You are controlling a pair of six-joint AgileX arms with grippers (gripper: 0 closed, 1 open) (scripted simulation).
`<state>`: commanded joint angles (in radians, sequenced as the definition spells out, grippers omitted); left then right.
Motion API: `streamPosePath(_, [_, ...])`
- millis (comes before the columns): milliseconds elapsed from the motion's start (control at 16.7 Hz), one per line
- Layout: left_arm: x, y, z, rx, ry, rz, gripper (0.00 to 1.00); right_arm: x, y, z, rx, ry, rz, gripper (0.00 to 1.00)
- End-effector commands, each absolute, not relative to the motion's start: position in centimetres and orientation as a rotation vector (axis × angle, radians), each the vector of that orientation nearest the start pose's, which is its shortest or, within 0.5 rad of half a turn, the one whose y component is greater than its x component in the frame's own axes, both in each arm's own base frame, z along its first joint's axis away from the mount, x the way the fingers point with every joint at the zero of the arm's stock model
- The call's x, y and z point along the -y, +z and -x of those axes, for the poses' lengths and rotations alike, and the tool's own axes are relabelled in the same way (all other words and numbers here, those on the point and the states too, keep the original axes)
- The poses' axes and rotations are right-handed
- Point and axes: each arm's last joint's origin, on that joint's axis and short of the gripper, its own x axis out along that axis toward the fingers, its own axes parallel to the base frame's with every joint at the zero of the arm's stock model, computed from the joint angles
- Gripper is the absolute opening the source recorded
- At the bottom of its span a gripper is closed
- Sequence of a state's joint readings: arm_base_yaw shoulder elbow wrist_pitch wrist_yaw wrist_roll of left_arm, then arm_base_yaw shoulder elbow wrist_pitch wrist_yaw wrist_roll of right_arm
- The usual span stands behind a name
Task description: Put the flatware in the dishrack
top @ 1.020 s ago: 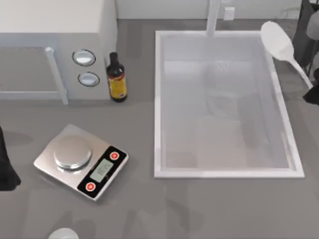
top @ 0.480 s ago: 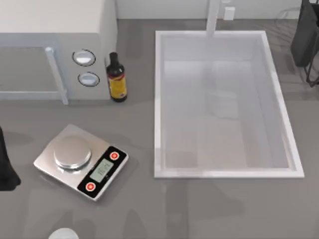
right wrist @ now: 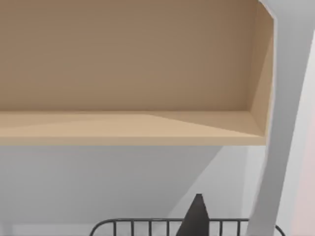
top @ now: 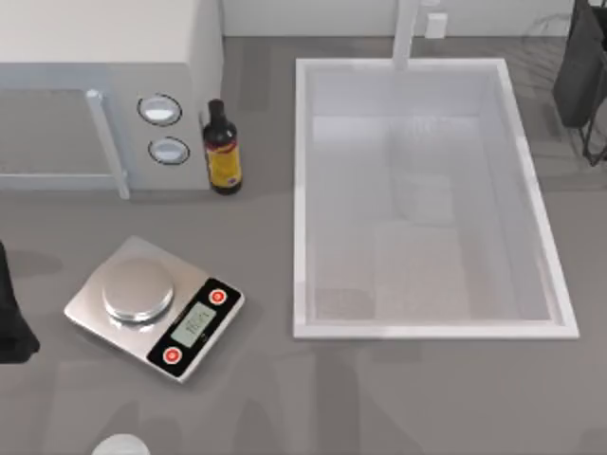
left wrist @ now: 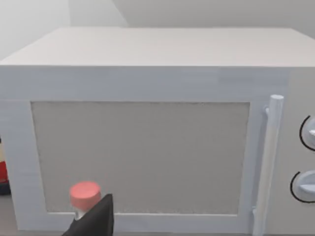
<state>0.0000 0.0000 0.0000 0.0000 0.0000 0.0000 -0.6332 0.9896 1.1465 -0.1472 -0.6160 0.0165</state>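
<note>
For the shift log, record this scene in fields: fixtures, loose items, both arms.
sink: table's right half, faucet at its far rim
microwave: far left, door shut
dark bottle: upright beside the microwave
kitchen scale: near left, nothing on its pan
dishrack: wire rim seen at the right pincer tip
left pincer: facing the microwave door, parked

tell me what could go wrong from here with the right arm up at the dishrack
1. The right gripper hangs just over the dishrack wire rim; a careless move could snag it.
2. The sink lies open right beside the rack, so anything knocked loose might drop in.
The left gripper sits parked facing the microwave.
</note>
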Motion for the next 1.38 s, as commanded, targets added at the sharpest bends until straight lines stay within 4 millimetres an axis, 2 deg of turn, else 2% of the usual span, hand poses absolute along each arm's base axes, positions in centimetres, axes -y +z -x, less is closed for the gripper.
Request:
streamPosePath(240, [0.1, 16.0, -10.6, 0.0, 0.0, 0.0, 1.0, 10.7, 41.8, -18.4, -0.001, -0.006, -0.001, 0.0])
streamPosePath(360, [0.1, 16.0, -10.6, 0.0, 0.0, 0.0, 1.0, 11.4, 41.2, -20.0, -0.004, -0.003, -0.004, 0.0])
streamPosePath(480, [0.1, 16.0, -10.6, 0.0, 0.0, 0.0, 1.0, 12.4, 39.7, -22.8, -0.009, -0.004, -0.008, 0.0])
streamPosePath(720, [0.1, 16.0, -10.6, 0.0, 0.0, 0.0, 1.0, 14.0, 34.3, -29.8, -0.001, -0.008, 0.002, 0.0])
streamPosePath(840, [0.1, 16.0, -10.6, 0.0, 0.0, 0.0, 1.0, 13.8, 30.8, -33.0, 0.013, -0.009, 0.011, 0.0])
streamPosePath(960, [0.1, 16.0, -10.6, 0.0, 0.0, 0.0, 1.0, 13.0, 27.4, -35.3, 0.019, -0.009, 0.013, 0.0])
streamPosePath(1080, [0.1, 16.0, -10.6, 0.0, 0.0, 0.0, 1.0, 12.0, 24.5, -36.8, 0.013, -0.01, 0.008, 0.0])
streamPosePath(1200, [0.1, 16.0, -10.6, 0.0, 0.0, 0.0, 1.0, 11.1, 22.6, -37.6, 0.004, -0.01, 0.002, 0.0])
streamPosePath(1380, [0.1, 16.0, -10.6, 0.0, 0.0, 0.0, 1.0, 10.8, 21.9, -37.9, 0.0, -0.01, 0.0, 0.0])
